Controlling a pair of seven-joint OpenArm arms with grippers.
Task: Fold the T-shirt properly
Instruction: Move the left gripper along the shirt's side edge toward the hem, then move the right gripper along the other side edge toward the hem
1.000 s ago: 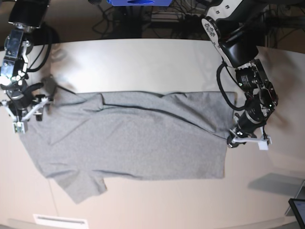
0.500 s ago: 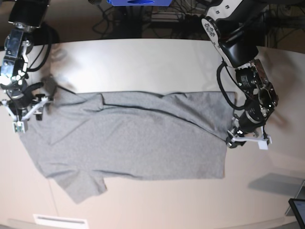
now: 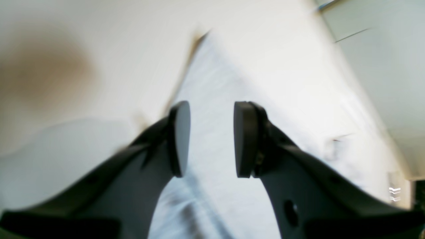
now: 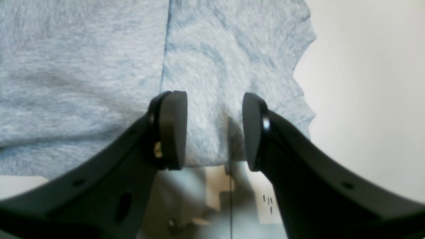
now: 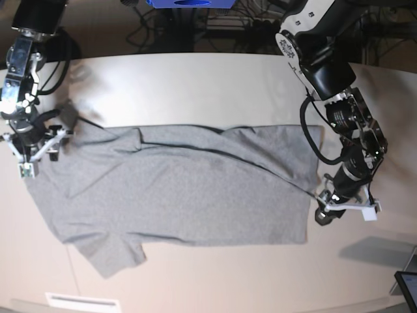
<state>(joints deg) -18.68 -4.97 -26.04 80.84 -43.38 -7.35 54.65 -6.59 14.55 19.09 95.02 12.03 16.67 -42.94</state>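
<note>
- The heather-grey cotton T-shirt lay partly folded, plain side up, on the smooth pale table.
- The right gripper, jaws parted and empty, hovered over the shirt's wavy sleeve edge.
- The left gripper, jaws apart with nothing between them, hung just beside the hem corner; its blurred view hid fabric detail.
</note>
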